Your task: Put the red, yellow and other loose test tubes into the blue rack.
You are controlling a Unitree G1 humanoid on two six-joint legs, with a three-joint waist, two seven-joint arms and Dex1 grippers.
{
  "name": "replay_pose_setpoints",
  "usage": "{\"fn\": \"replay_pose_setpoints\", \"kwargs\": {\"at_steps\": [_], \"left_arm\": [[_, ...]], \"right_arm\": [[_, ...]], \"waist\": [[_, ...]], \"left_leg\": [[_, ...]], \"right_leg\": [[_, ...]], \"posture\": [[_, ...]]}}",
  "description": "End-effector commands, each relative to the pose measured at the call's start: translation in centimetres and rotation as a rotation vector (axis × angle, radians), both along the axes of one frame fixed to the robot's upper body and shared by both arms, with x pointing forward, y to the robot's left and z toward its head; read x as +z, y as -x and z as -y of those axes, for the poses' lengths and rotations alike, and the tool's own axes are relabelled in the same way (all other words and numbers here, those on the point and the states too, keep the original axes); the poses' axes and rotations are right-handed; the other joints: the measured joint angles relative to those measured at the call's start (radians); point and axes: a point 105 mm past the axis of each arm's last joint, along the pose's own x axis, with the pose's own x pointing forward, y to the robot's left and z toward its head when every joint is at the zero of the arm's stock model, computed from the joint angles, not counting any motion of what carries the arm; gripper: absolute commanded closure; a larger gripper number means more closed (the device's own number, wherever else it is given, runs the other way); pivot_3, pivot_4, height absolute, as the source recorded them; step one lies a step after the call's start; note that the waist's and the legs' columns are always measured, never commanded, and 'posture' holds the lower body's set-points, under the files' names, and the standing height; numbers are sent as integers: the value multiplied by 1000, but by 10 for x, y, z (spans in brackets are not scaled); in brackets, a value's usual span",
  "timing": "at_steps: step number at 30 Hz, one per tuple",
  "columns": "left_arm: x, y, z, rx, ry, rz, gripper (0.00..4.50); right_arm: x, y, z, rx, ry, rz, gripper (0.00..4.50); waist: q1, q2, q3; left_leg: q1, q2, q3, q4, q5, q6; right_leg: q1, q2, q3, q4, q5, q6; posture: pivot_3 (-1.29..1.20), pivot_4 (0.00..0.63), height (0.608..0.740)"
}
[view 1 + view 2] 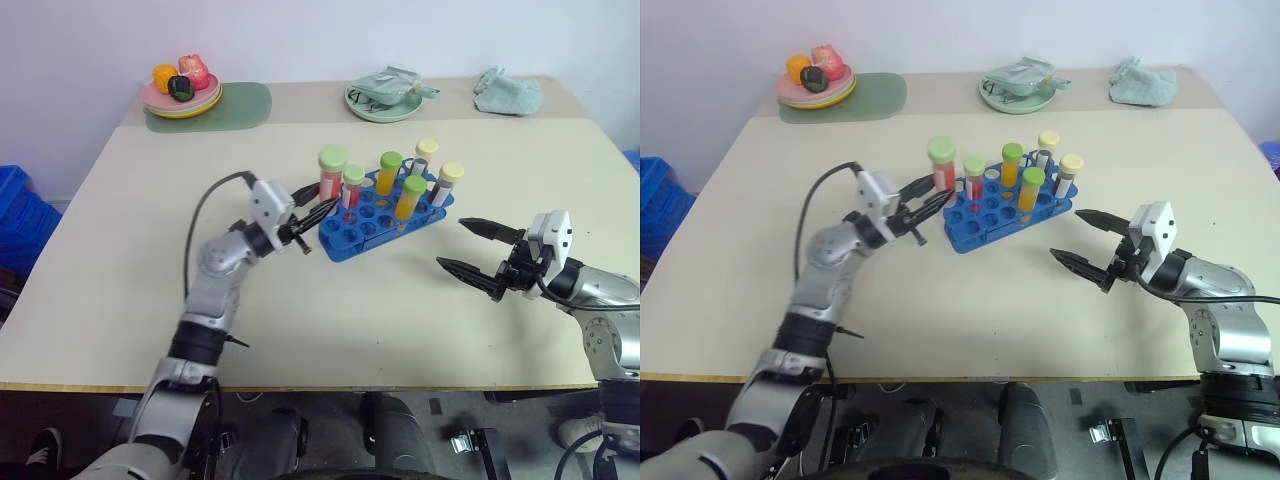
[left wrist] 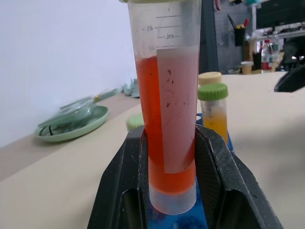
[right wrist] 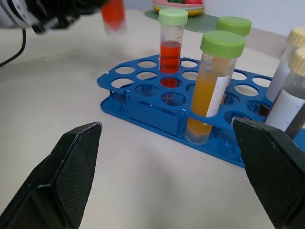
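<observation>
The left gripper [image 1: 318,212] is clamping a red-filled test tube [image 1: 331,175] with a pale green cap and white label, holding it upright over the near-left corner of the blue rack [image 1: 385,216], which is sitting mid-way across a beige table [image 1: 120,290] before a white wall. Five more capped tubes are standing in the rack. The right gripper [image 1: 475,246], jaws spread wide and empty, is hovering level to the right of the rack, its arm reaching in from the table's right edge.
</observation>
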Motion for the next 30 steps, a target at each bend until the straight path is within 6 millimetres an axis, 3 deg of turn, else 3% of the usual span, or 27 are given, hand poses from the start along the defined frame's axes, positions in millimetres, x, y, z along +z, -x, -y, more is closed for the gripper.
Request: {"fn": "replay_pose_setpoints", "kwargs": {"at_steps": [1, 9, 23, 30], "left_arm": [[8, -5, 15, -1, 24, 56, 3734], [2, 9, 45, -129, 31, 65, 3734], [-18, 10, 37, 80, -56, 152, 3734], [-15, 12, 54, 32, -42, 154, 3734]], "right_arm": [[14, 3, 0, -4, 2, 63, 0], [12, 6, 1, -16, 5, 57, 0], [6, 18, 1, -21, 7, 18, 0], [8, 19, 0, -20, 9, 8, 0]], "waist": [[-1, 0, 0], [-1, 0, 0], [2, 0, 0], [2, 0, 0]], "left_leg": [[0, 0, 0, 0, 0, 0], [0, 0, 0, 0, 0, 0], [1, 1, 0, 0, 0, 0], [1, 0, 0, 0, 0, 0]], "right_leg": [[0, 0, 0, 0, 0, 0], [0, 0, 0, 0, 0, 0], [1, 0, 0, -1, 0, 0], [1, 0, 0, -1, 0, 0]], "posture": [[0, 150, 740], [0, 150, 740], [0, 150, 740], [0, 150, 740]]}}
